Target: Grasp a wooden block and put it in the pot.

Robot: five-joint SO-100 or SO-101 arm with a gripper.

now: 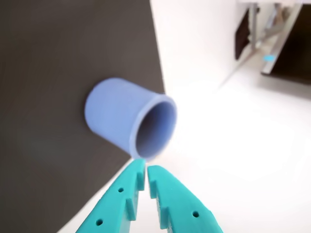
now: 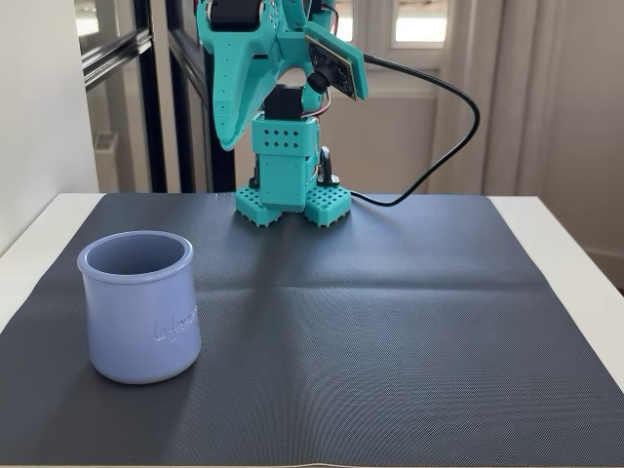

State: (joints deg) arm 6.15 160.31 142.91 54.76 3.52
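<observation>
In the fixed view the pot [image 2: 139, 304] stands upright on the mat [image 2: 390, 331], near the front left corner. The arm's base [image 2: 291, 180] stands at the back of the mat, behind the pot and to its right, well apart from it, and the mat lies on the counter [image 2: 575, 263]. In the wrist view the claw [image 1: 146, 171] is just beside the pot's rim.

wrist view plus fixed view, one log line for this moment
gripper: shut, empty | pot: upright on mat | wooden block: not visible
</observation>
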